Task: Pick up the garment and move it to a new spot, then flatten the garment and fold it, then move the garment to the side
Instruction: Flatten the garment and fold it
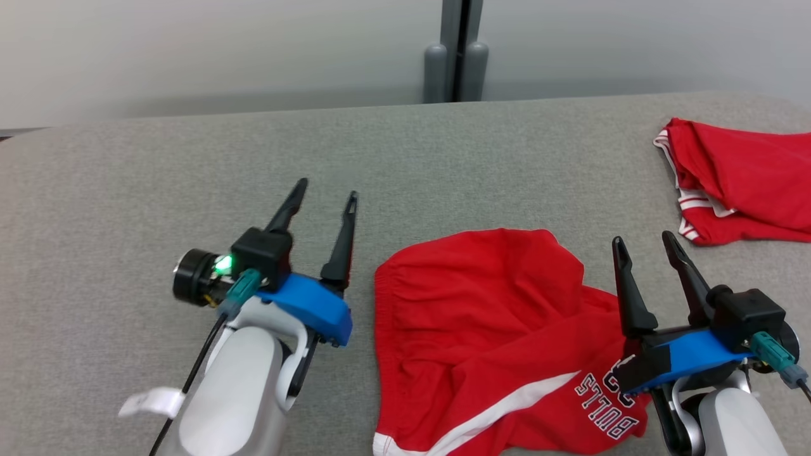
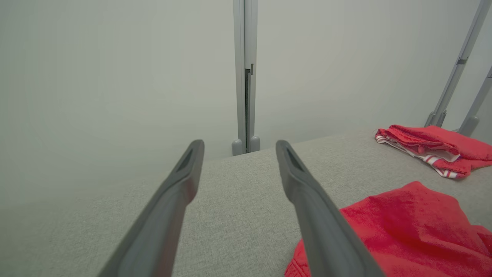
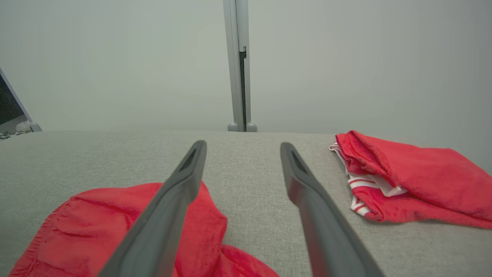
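Note:
A red garment (image 1: 488, 329) with a white stripe and upside-down "BULLS" lettering lies crumpled on the grey table, near its front edge between my two arms. It also shows as the red garment (image 2: 403, 231) at the lower right of the left wrist view and the red garment (image 3: 123, 227) at the lower left of the right wrist view. My left gripper (image 1: 326, 193) stands open to its left, with nothing between its fingers. My right gripper (image 1: 643, 244) stands open over the garment's right edge, holding nothing.
A second red garment (image 1: 741, 180) with white trim lies folded at the table's far right; it shows too as the second red garment (image 2: 434, 148) and the second red garment (image 3: 407, 184). A grey post (image 1: 457, 50) rises behind the table's (image 1: 190, 164) back edge.

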You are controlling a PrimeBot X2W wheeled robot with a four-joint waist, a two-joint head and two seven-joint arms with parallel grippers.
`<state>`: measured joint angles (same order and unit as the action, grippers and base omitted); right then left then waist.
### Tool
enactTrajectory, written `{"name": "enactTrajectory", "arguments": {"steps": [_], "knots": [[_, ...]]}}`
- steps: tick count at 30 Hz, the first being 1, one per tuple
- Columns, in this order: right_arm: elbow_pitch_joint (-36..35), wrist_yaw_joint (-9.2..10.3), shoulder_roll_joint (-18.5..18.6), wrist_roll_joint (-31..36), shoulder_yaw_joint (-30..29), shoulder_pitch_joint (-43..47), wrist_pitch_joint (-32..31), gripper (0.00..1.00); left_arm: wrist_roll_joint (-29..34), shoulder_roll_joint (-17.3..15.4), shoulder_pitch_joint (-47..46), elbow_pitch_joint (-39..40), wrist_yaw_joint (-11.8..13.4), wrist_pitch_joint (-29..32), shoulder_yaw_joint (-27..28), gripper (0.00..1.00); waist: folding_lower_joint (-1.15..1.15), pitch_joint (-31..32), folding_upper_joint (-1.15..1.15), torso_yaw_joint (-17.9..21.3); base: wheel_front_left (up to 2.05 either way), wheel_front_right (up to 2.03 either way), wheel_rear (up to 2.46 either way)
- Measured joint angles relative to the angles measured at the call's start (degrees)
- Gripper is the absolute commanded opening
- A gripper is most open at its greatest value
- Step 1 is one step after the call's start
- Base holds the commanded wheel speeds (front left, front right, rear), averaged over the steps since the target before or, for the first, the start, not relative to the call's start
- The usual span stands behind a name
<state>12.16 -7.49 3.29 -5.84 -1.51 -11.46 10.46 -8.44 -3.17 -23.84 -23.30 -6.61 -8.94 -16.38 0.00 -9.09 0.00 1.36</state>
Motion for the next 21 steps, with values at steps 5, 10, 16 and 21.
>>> {"name": "enactTrajectory", "arguments": {"steps": [5,10,16,21], "knots": [[-0.5,0.00,0.0,0.0,-0.2,-0.1,-0.4,1.00,-0.7,-0.1,-4.0,-5.4,-0.5,4.7,-5.0,1.00,0.00,-1.6,0.00,1.8,0.00,0.00,0.00],[-0.5,0.00,0.0,-0.2,-0.8,-0.2,-0.3,1.00,-2.5,-0.9,-5.1,-10.8,-0.6,8.4,-10.4,1.00,0.00,-3.1,0.00,3.2,0.00,0.00,0.00],[-0.1,0.00,0.0,-0.4,-1.5,-0.2,0.0,1.00,-6.0,-2.1,-5.4,-15.8,-0.8,14.0,-16.2,1.00,0.00,-3.7,0.00,4.0,0.00,0.00,0.00],[0.2,0.00,0.1,-0.4,-1.9,-0.2,0.2,1.00,-8.0,-3.3,-5.2,-17.6,-0.8,16.5,-19.5,1.00,0.00,-3.6,0.00,4.4,0.00,0.00,0.00]]}}
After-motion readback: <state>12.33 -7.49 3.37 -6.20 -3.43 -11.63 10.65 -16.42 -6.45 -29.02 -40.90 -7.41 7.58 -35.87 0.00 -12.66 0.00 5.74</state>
